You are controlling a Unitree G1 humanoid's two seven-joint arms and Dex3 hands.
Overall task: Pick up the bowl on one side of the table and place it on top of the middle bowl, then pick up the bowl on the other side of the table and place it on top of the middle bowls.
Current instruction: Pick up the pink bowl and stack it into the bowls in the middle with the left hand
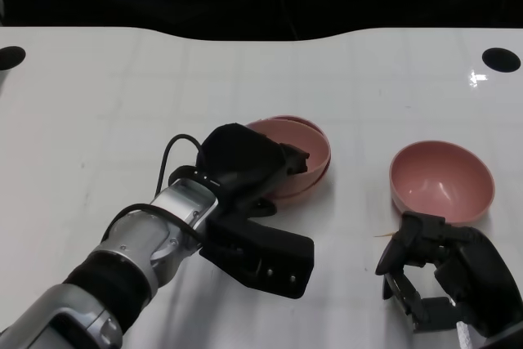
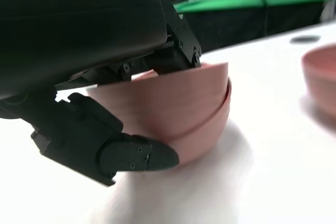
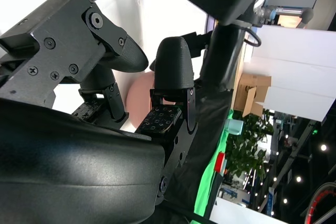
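Note:
Two pink bowls sit nested at the table's middle, the upper bowl (image 1: 315, 149) tilted inside the lower bowl (image 1: 309, 190). My left hand (image 1: 241, 165) is opening around the upper bowl (image 2: 173, 98) at its near-left rim, fingers over the rim and the thumb (image 2: 136, 153) against the outside wall by the lower bowl (image 2: 210, 129). A third pink bowl (image 1: 441, 181) stands alone to the right. My right hand (image 1: 437, 271) hovers just in front of it, fingers apart and holding nothing. In the right wrist view, a patch of that bowl (image 3: 140, 95) shows between the fingers (image 3: 173, 66).
The white table (image 1: 163, 87) has a black round hole at its far right corner (image 1: 500, 59) and another at its far left (image 1: 10, 57). Beyond the far edge is a dark backdrop. The lone right bowl (image 2: 320, 77) also shows in the left wrist view.

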